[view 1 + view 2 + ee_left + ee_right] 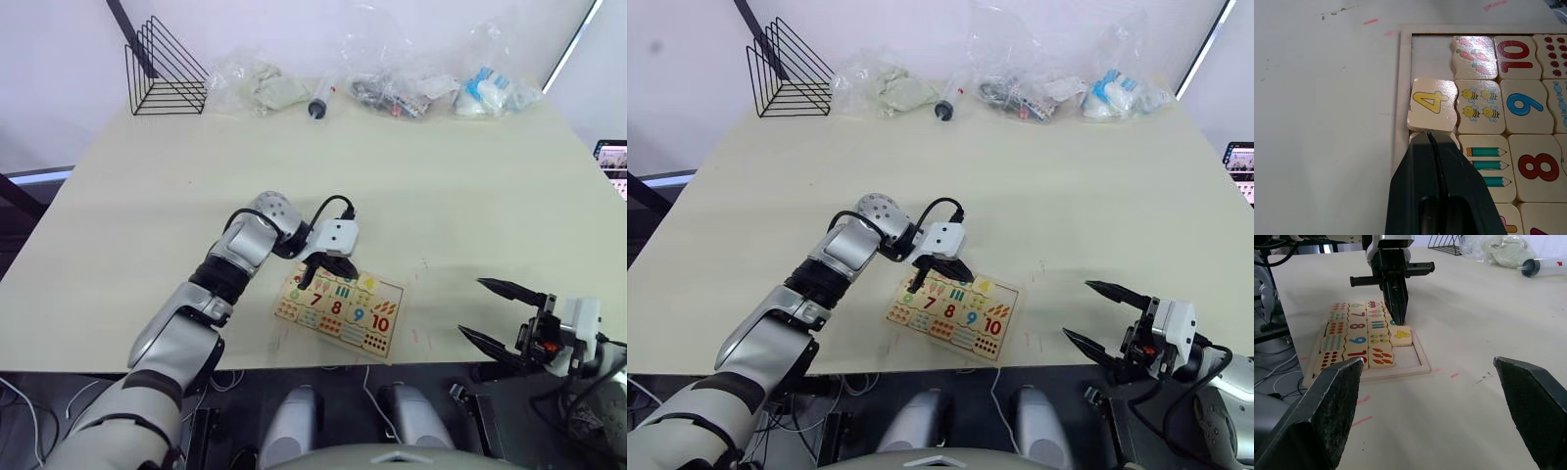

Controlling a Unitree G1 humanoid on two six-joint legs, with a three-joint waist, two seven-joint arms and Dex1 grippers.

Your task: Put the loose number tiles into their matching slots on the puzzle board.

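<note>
The puzzle board [338, 313] lies near the table's front edge, mostly packed with number and picture tiles. A loose tile with a yellow 4 [1432, 104] sits askew, partly on the board's rim [1403, 98] and partly over its slot. Beside it, the corner slot [1430, 54] is empty. My left gripper [1430, 134] is shut with nothing between its fingers, and its tip touches the edge of the 4 tile [1400, 335]. My right gripper [472, 307] hangs open at the front right, off the board and holding nothing.
A black wire rack [162, 73] stands at the far left corner. Along the back edge lie a syringe [321, 101] and crumpled plastic bags [411, 88]. Small pink marks [1454, 375] dot the table beside the board.
</note>
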